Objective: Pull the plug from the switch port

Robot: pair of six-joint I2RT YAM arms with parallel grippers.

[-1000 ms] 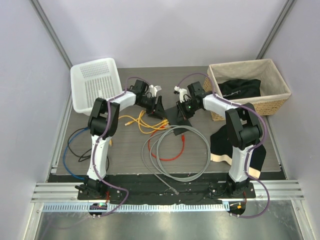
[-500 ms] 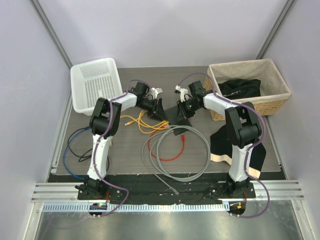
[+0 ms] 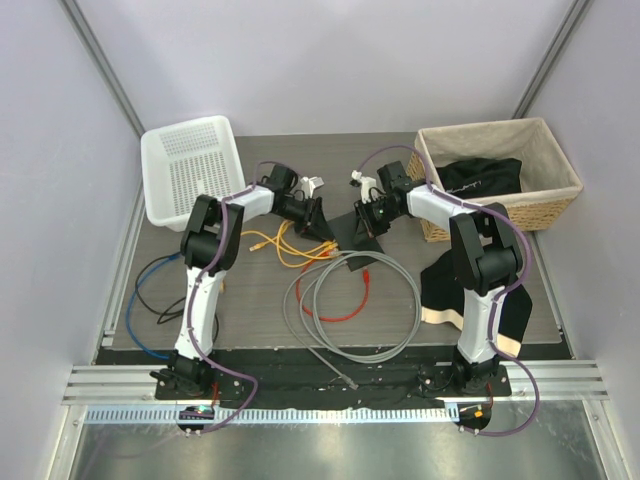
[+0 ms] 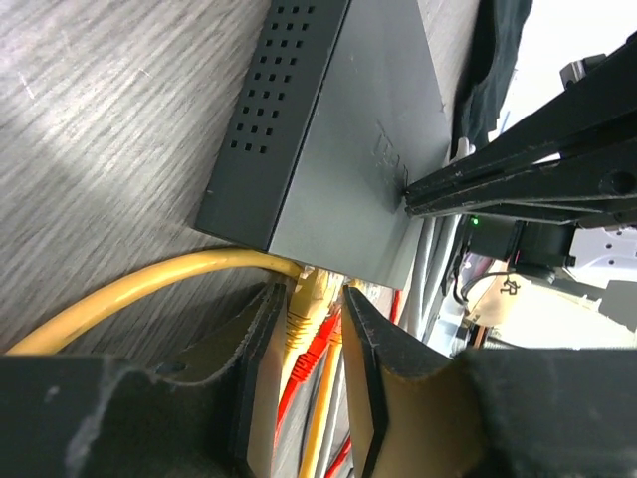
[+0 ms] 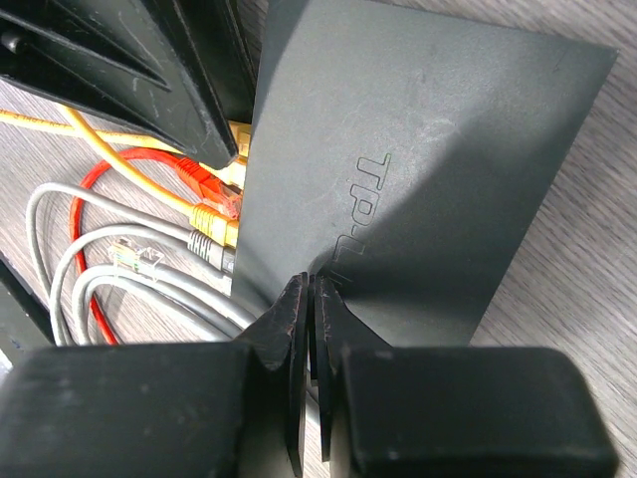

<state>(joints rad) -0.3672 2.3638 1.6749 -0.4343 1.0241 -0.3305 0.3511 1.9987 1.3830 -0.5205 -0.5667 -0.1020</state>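
yellow plug (image 4: 302,299) at switch (image 4: 338,139) port is flanked by left tool (image 4: 314,295), jaws narrow with slack beside it; switch top is touched by closed right tool (image 5: 309,289) tips

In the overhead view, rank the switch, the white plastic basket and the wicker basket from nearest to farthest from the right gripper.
1. switch, table centre, at the tips of the right gripper.
2. wicker basket, back right corner.
3. white plastic basket, back left corner.
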